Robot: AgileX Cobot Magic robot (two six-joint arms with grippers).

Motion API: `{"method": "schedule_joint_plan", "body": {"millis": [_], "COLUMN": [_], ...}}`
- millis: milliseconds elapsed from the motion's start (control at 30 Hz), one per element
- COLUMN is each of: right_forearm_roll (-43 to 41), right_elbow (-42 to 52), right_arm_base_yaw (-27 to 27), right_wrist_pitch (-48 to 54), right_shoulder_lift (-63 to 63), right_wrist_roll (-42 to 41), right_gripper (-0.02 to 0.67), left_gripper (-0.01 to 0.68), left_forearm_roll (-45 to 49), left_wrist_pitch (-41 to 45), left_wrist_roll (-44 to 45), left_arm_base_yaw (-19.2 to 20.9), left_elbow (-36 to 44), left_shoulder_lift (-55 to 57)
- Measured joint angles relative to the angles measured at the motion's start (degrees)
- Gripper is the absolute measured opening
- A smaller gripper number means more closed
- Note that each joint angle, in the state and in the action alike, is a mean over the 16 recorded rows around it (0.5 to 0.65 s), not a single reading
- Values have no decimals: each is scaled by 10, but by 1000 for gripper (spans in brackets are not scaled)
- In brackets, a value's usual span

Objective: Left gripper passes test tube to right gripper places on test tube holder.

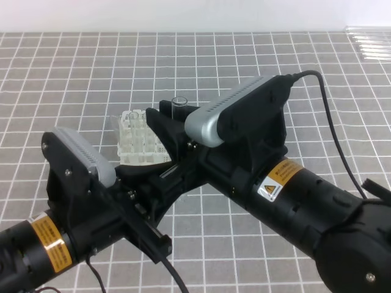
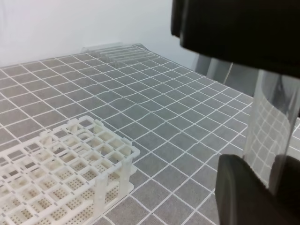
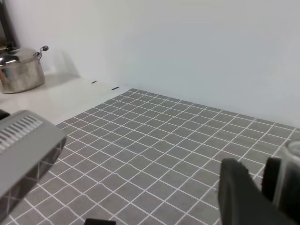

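Both grippers, left gripper [image 1: 160, 183] and right gripper [image 1: 166, 125], had jaws clamped on the upright, clear, open-rimmed test tube [image 1: 179, 105].

My grey tiled mat [image 1: 256, 67] carries the white rack [image 1: 142, 146] near its middle and spare glass tubes [image 1: 369, 46] at the far right.

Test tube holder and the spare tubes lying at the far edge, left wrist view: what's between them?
Only bare gridded mat lies between the test tube holder and the spare tubes there.
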Motion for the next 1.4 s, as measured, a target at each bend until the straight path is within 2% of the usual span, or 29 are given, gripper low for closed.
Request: {"method": "schedule_joint_plan", "body": {"millis": [133, 400, 533, 667, 867, 1000, 1200, 1400], "right_forearm_roll": [0, 6, 31, 66, 125, 150, 160, 160], "right_elbow": [0, 0, 1, 5, 13, 18, 21, 21], "right_arm_base_yaw": [0, -1, -6, -12, -21, -23, -23, -23], "right_wrist_pitch": [2, 15, 34, 58, 98, 117, 129, 130], "right_shoulder_lift": [0, -10, -27, -51, -85, -97, -102, -102], "right_wrist_roll": [2, -9, -40, -86, -160, -190, -204, -205], "right_gripper": [86, 86, 85, 85, 85, 85, 85, 85], "left_gripper": [148, 331, 359, 298, 126, 40, 2, 0], "left_forearm_roll": [0, -2, 1, 13, 31, 40, 41, 39], "left_wrist_pitch": [0, 7, 39, 101, 220, 284, 325, 332], "left_wrist_roll": [1, -1, -7, -22, -49, -67, -94, -111], "left_arm_base_yaw": [0, 0, 0, 0, -6, -16, -34, -48], "left_elbow": [0, 0, 0, 0, 12, 43, 120, 202], "left_shoulder_lift": [0, -8, -37, -96, -240, -349, -477, -539]}}
